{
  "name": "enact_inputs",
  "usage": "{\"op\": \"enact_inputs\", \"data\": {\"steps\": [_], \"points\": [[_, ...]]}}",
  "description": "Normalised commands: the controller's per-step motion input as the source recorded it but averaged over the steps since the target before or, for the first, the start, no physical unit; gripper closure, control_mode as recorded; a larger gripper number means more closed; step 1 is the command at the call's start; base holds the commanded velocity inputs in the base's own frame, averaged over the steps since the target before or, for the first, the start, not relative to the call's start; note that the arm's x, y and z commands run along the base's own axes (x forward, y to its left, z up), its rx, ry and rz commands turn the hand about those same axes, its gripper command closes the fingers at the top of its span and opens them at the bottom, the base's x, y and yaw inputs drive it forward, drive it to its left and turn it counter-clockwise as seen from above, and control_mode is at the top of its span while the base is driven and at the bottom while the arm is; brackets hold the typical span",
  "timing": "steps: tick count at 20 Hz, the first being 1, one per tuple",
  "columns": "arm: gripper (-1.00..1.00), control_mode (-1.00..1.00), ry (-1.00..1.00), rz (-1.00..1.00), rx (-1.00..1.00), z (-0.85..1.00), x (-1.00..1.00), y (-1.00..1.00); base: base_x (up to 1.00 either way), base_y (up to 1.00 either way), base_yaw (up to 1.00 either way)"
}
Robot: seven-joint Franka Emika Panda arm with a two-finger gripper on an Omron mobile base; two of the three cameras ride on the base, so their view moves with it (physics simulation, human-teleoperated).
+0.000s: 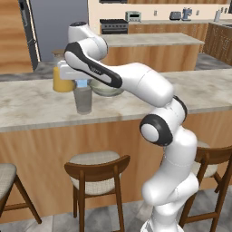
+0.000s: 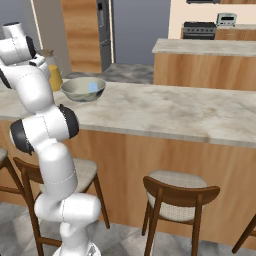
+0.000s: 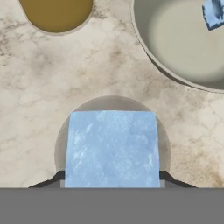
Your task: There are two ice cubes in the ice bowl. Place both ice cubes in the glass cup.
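My two-finger gripper (image 3: 112, 186) is clenched on one small translucent light-blue ice cube (image 3: 112, 148), held directly above the straight-sided grey glass cup (image 1: 83, 99); the other cube (image 2: 93, 87) lies in the wide pale grey-green ice bowl (image 2: 75, 92) beside it. I judge the cube light, hard and slippery, best pinched on opposite flat faces. I can read no labels or writing.
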Motion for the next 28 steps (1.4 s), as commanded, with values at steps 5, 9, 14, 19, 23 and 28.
{"op": "enact_inputs", "data": {"steps": [5, 9, 14, 19, 23, 28], "points": [[1.0, -1.0, 0.02, 0.0, 0.0, -0.07, 0.15, 0.0, 0.0, 0.0, 0.0], [-1.0, -1.0, 0.03, 0.0, 0.0, -0.04, 0.19, 0.02, 0.0, 0.0, 0.0], [-1.0, -1.0, 0.01, 0.0, 0.0, 0.0, 0.01, 0.0, 0.0, 0.0, 0.0], [-1.0, -1.0, 0.0, 0.0, 0.0, 0.21, 0.0, 0.0, 0.0, 0.0, 0.0], [-1.0, -1.0, -0.02, 0.0, 0.0, 0.56, 0.0, -0.03, 0.0, 0.0, 0.0], [-1.0, -1.0, -0.03, -0.02, 0.0, 0.39, 0.04, -0.36, 0.0, 0.0, 0.0]]}}
